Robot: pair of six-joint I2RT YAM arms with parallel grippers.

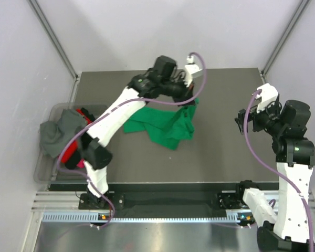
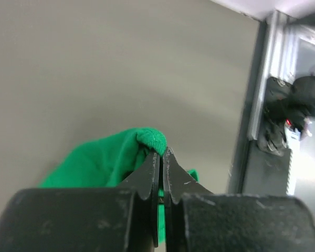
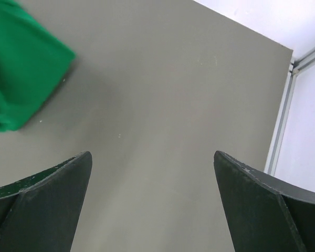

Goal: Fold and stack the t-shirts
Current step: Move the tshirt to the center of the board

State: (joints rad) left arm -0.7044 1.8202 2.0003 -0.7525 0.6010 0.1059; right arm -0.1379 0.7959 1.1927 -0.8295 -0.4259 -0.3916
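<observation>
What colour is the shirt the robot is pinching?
Bright green. The t-shirt shows best in the top external view, pinched by the left gripper.

Left arm (image 1: 121,107) reaches toward the tabletop's (image 1: 215,157) far edge, fingers (image 2: 151,176) pinched together; right arm (image 1: 296,157) stands folded, fingers (image 3: 47,199) spread wide.

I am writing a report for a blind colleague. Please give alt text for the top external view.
The left arm, jaws shut, holds up one edge of a green t-shirt whose rest lies crumpled on the dark table. The right arm stands at the right, jaws open and empty. A clear bin at the left holds grey and red shirts.
</observation>
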